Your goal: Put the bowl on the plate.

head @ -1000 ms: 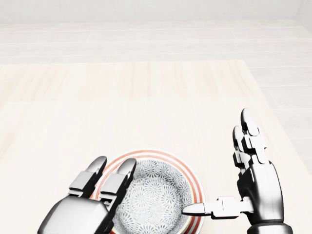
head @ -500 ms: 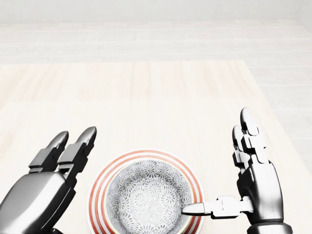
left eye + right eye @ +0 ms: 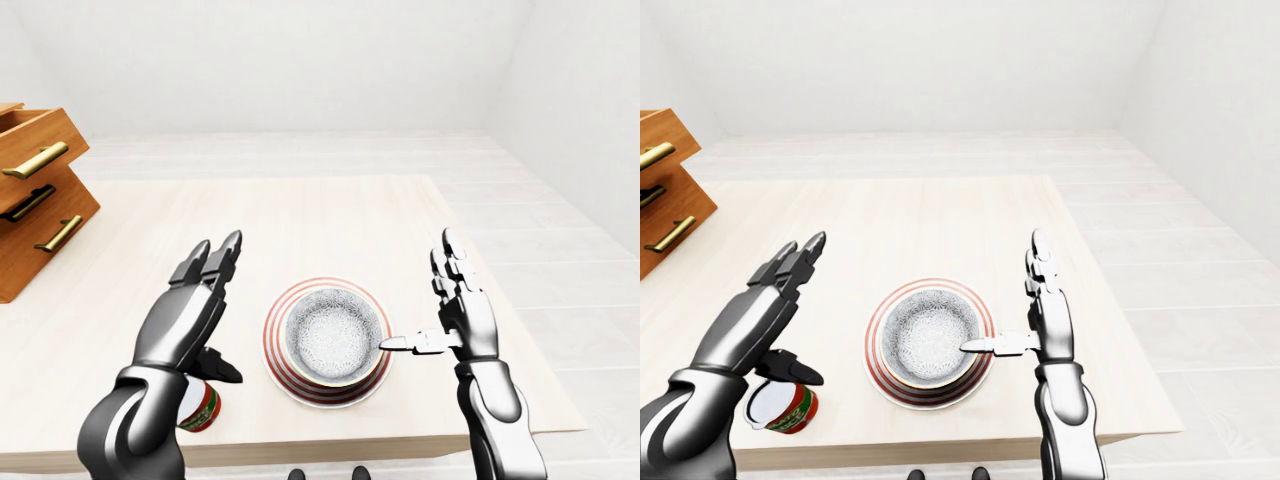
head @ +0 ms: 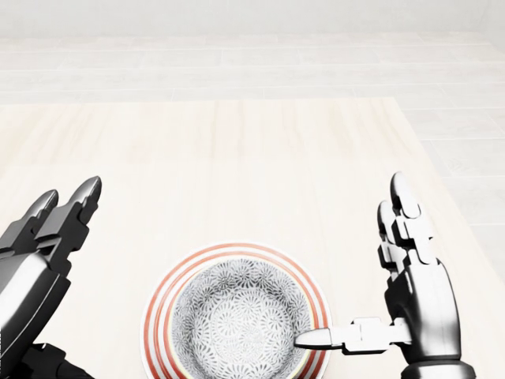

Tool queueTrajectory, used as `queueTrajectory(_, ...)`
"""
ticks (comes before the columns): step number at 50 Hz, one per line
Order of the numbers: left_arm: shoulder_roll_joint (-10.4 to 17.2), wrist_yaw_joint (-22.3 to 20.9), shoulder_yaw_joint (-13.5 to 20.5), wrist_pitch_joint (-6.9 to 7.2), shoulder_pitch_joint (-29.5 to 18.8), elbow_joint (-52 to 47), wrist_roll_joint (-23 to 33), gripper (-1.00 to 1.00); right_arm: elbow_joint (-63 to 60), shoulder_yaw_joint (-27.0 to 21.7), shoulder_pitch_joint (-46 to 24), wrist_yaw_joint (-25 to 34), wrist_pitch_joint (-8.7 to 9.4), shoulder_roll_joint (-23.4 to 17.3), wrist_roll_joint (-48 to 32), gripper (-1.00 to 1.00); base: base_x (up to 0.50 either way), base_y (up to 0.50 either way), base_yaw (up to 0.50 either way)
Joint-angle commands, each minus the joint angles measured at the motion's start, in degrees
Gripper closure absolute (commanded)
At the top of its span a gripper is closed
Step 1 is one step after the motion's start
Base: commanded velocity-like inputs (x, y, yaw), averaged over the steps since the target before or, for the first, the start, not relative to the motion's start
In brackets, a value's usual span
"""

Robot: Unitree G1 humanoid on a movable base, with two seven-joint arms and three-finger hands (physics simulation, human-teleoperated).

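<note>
The grey-white patterned bowl (image 3: 333, 335) sits upright inside the red-ringed plate (image 3: 275, 362), near the bottom edge of the light wood table (image 3: 300, 220). My left hand (image 3: 220, 310) is open to the left of the plate, fingers stretched out and clear of the rim. To the right of the plate my right hand (image 3: 420, 295) is open too, fingers pointing up. Its thumb tip (image 4: 309, 339) reaches over the bowl's right rim. Neither hand holds anything.
A wooden drawer unit (image 3: 35, 200) with brass handles stands at the table's left. A small red, green and white cup (image 3: 780, 408) sits under my left hand by the table's near edge. The table's right edge runs just right of my right hand.
My left hand has drawn away to the left, from over the bowl's left rim to well clear of the plate. The right hand, bowl and plate have stayed put.
</note>
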Motion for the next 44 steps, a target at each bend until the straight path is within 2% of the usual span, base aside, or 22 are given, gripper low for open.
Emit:
queueTrajectory(1,1.27,0.0,4.56,0.0,-2.01,0.76,-2.73,-1.0,-0.73,0.03,0.2,0.12,0.0,-0.05,-0.27,-1.0,0.0,0.0,0.0)
queueTrajectory(31,4.91,0.0,11.57,0.0,-7.03,-1.43,-8.43,-1.0,-5.41,-0.82,1.62,1.39,0.0,-0.29,-1.0,-1.0,0.0,0.0,0.0)
queueTrajectory(38,6.07,0.0,13.65,0.0,-6.86,0.5,-10.52,-1.0,-6.79,-1.5,3.14,1.83,0.0,-0.07,-1.15,-1.0,0.0,0.0,0.0)
queueTrajectory(44,5.25,0.0,13.5,0.0,-5.24,0.72,-11.33,-1.0,-8.6,-2.36,4.32,2.33,0.0,0.07,-1.02,-1.0,0.0,0.0,0.0)
